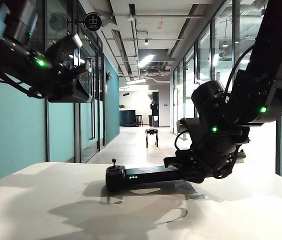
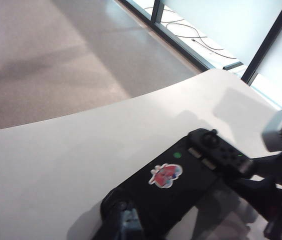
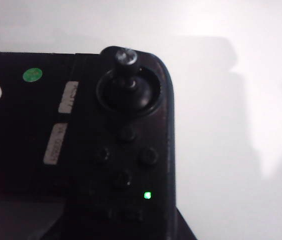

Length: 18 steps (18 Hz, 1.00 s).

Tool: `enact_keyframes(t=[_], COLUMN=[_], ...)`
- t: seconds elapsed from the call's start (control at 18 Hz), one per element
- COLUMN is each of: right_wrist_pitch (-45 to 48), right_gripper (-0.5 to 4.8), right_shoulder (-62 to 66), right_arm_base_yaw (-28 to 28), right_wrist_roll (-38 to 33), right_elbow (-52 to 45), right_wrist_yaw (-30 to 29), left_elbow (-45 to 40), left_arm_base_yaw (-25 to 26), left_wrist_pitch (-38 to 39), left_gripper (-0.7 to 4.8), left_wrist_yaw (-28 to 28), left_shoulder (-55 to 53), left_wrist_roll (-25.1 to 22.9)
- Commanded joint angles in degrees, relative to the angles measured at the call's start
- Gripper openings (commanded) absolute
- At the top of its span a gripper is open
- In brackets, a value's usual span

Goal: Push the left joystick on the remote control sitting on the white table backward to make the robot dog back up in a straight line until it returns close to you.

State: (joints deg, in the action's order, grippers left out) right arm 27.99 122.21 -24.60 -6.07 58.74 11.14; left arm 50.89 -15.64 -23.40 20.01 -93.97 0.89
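Observation:
The black remote control (image 1: pixel 136 176) is just above the white table (image 1: pixel 41 210). Its left joystick (image 1: pixel 114 162) stands upright and untouched on the left-hand lobe. My right gripper (image 1: pixel 187 172) is opening on the remote's right end. The right wrist view shows that end's own stick (image 3: pixel 126 59), several buttons and a green light (image 3: pixel 147 195). My left gripper (image 1: pixel 83 75) hangs high above the table's left side. In the left wrist view it shows as one narrow shut tip (image 2: pixel 129 226) over the remote's near lobe (image 2: pixel 113 205). The reddish logo (image 2: pixel 166 175) faces up. The robot dog (image 1: pixel 152 136) stands far down the corridor.
The table's far edge (image 1: pixel 56 165) curves just behind the remote. Beyond it a long corridor floor (image 1: pixel 131 147) runs between teal and glass walls. The right arm (image 2: pixel 281 165) fills the space beside the remote's right end.

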Motion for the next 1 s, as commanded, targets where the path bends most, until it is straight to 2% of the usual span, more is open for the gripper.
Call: enact_keyframes(t=[0.06, 0.17, 0.22, 0.39, 0.72, 0.89, 1.0], right_wrist_pitch=[1.8, 1.8, 1.8, 1.8, 1.3, 0.8, 0.5], right_gripper=[1.57, 1.57, 1.57, 1.57, 1.57, 1.57, 1.57], right_shoulder=[-0.8, -0.8, -0.8, -0.8, -0.8, -0.8, -0.8], right_arm_base_yaw=[-0.3, -0.4, -0.4, -0.4, -0.4, -0.4, -0.4], right_wrist_roll=[-1.8, -3.4, -3.8, -4.5, -4.5, -4.5, -4.5], right_elbow=[0.3, 0.3, 0.3, 0.3, 0.3, 0.3, 0.3], right_wrist_yaw=[3.8, 5.4, 5.5, 5.4, 5.4, 5.7, 5.7], left_elbow=[1.2, 1.2, 1.3, 3.4, 19.8, 25.0, 27.3], left_arm_base_yaw=[0.0, 0.0, 0.0, 0.0, 0.1, 0.6, 1.3], left_wrist_pitch=[-0.8, -2.2, -3.8, -4.3, 0.2, 3.2, 3.3], left_gripper=[-0.06, -0.06, -0.06, -0.06, -0.06, -0.06, -0.06], left_wrist_yaw=[0.8, 2.3, 5.0, 5.7, 9.6, 11.1, 12.2], left_shoulder=[-2.7, -5.2, -7.4, -12.2, -25.9, -30.8, -33.4], left_wrist_roll=[-1.4, -2.6, -2.6, -3.9, -4.4, -7.8, -8.4])
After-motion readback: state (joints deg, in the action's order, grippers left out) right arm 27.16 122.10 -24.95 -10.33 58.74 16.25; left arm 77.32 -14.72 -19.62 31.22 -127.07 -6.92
